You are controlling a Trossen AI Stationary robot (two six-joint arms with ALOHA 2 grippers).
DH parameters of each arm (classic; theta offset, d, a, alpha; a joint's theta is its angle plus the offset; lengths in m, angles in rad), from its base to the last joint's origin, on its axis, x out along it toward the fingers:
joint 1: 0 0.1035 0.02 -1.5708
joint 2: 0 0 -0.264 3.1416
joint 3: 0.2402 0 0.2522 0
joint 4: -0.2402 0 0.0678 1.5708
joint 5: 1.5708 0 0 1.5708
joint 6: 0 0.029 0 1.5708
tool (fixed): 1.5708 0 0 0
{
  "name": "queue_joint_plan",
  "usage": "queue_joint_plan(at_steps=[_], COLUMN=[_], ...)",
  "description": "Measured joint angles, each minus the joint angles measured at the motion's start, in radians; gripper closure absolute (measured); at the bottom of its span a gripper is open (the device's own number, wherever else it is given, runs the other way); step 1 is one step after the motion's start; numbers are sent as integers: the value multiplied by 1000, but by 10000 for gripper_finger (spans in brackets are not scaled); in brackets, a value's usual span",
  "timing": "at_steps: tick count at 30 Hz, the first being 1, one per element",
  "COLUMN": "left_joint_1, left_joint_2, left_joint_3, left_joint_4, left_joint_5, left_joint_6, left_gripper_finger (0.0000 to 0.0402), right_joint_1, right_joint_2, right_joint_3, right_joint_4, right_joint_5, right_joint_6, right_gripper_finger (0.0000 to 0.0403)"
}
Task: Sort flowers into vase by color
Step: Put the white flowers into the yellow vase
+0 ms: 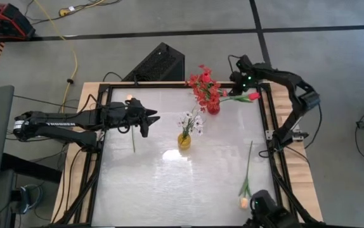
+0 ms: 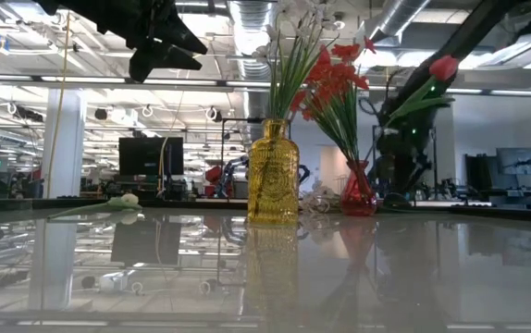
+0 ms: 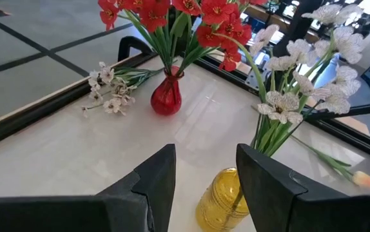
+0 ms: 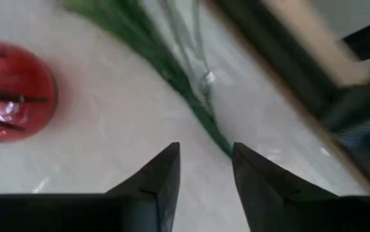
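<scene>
1. Seen from above, a white counter (image 1: 188, 177) carries two vases near its far middle: a yellow vase (image 1: 184, 140) with white sprays and, beyond it toward the far edge, a red vase (image 1: 213, 108) crowded with red blooms.

2. The right end effector (image 1: 238, 85) hovers at the far right corner, just beside the red vase. A red tulip (image 1: 253, 96) on a green stem slants between that end effector and the vase. In the right wrist view the fingers (image 4: 156, 183) stand slightly apart with the loose white spray's stems ahead of them, and they grip nothing.

3. The left end effector (image 1: 150, 118) hangs over the left side of the counter, fingers apart and empty, facing the yellow vase.

4. Loose flowers still lie on the counter: a peach tulip (image 1: 244, 202) near the right front, another stem (image 1: 132, 136) under the left arm, and a white spray (image 3: 111, 96) beside the red vase.

5. Likely risks: the white spray's stems could catch on the flowers in the yellow vase and miss the narrow neck. A sideways push could tip the small red vase. A loose grip could drop the white spray.
</scene>
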State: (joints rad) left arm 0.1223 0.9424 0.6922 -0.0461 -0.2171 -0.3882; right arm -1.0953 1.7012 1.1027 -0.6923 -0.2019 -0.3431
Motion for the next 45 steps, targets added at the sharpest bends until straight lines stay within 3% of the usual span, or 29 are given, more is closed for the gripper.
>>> queue_joint_plan(at_steps=[10, 19, 24, 31, 37, 45], left_joint_1=[0, 1, 19, 25, 25, 25], left_joint_2=[0, 0, 0, 0, 0, 0], left_joint_3=[0, 0, 0, 0, 0, 0], left_joint_4=[-11, -39, -49, -50, -54, -54], left_joint_5=[-8, -12, -10, 1, 1, 2], left_joint_6=[7, 9, 10, 5, 4, 4], left_gripper_finger=[250, 250, 250, 250, 250, 250], right_joint_1=[56, 101, 107, 120, 126, 85], right_joint_2=[86, 82, 124, 177, 124, -92], right_joint_3=[3, 4, 4, 9, 2, 1], right_joint_4=[59, 113, 154, 132, 108, 104], right_joint_5=[31, 152, 158, 172, 185, 177], right_joint_6=[-65, -132, -136, -134, -122, -50], right_gripper_finger=[177, 175, 181, 230, 376, 378])
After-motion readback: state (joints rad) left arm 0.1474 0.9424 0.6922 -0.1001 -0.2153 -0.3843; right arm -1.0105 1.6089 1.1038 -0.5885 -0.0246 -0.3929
